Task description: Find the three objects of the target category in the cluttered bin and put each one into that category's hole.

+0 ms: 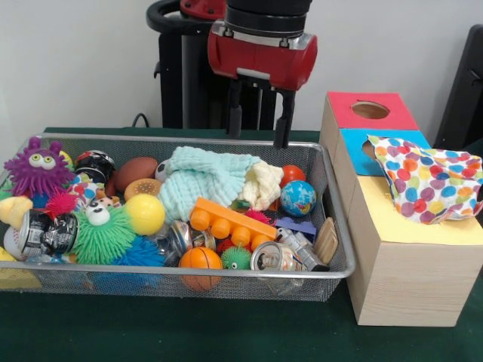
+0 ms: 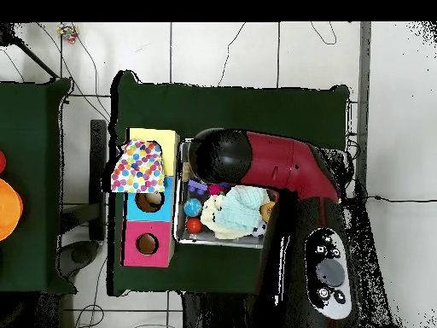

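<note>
My gripper [image 1: 259, 138] hangs open above the front part of the wire bin [image 1: 341, 265], with nothing between its fingers. Farther back lie a mint cloth [image 1: 202, 179] and a cream cloth [image 1: 263, 183], on top of the toys. A polka-dot cloth [image 1: 426, 179] is draped over the wooden box [image 1: 400, 279], covering part of the blue section's hole [image 1: 367, 148]. The red section's hole [image 1: 370, 110] is uncovered. In the overhead view the arm hides the gripper and most of the bin; the polka-dot cloth [image 2: 139, 166], the blue hole [image 2: 151, 202] and the red hole [image 2: 147, 243] show.
The bin also holds an orange brick block [image 1: 226, 219], a globe ball [image 1: 298, 197], a small basketball [image 1: 200, 259], crushed cans [image 1: 273, 257], a yellow ball [image 1: 145, 213], and green [image 1: 102, 235] and purple [image 1: 38, 169] spiky toys. The box touches the bin's right side.
</note>
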Action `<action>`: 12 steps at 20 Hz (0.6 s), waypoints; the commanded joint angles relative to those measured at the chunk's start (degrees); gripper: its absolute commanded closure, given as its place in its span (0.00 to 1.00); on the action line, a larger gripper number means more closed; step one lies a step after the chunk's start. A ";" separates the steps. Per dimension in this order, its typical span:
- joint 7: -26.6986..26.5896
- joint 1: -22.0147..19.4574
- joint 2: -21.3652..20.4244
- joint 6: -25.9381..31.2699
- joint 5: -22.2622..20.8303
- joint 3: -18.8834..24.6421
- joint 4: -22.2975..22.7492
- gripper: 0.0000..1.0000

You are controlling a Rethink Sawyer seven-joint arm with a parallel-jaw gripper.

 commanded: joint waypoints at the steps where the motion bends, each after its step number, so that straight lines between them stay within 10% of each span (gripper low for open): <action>1: -6.75 -1.30 0.20 3.19 -2.86 5.71 2.68 0.00; 12: -6.77 -2.88 -0.36 -0.16 -2.76 6.46 6.36 0.00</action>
